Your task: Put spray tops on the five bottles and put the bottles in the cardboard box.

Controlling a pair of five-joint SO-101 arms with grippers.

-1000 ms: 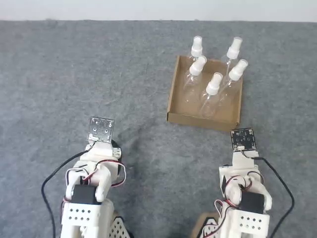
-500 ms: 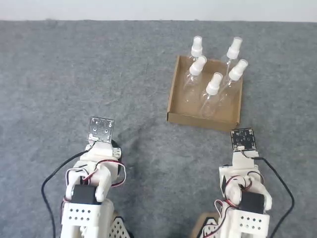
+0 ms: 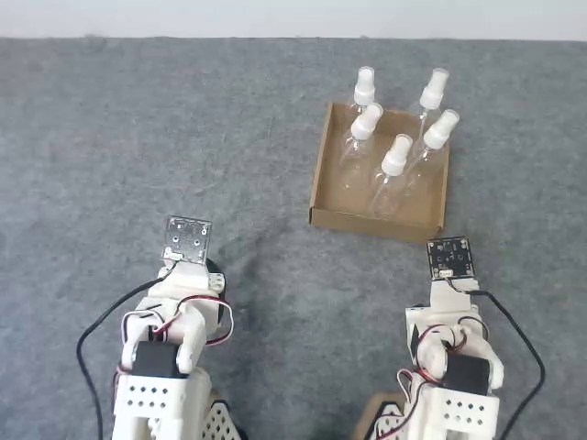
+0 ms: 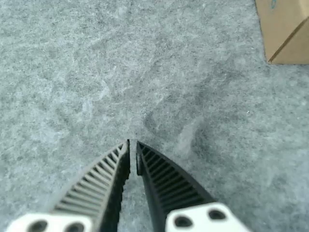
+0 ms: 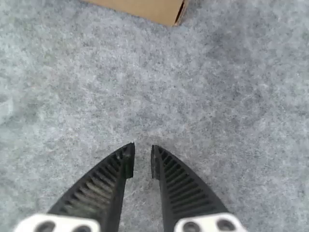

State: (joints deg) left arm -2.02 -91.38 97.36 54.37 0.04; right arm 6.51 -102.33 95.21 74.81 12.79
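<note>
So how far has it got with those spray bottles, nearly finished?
Done, it seems: all five bottles wear white spray tops and appear to stand inside the cardboard box. In hand: nothing; the left gripper is shut and the right gripper slightly parted, both empty over the grey mat. Left to do: nothing visible.

Bright, even, diffuse light. Soft dark patch on the carpet [image 4: 164, 121] just ahead of my left gripper [image 4: 133, 145]. Faint shadow on it beside the cardboard box [image 5: 145, 7] corner.
</note>
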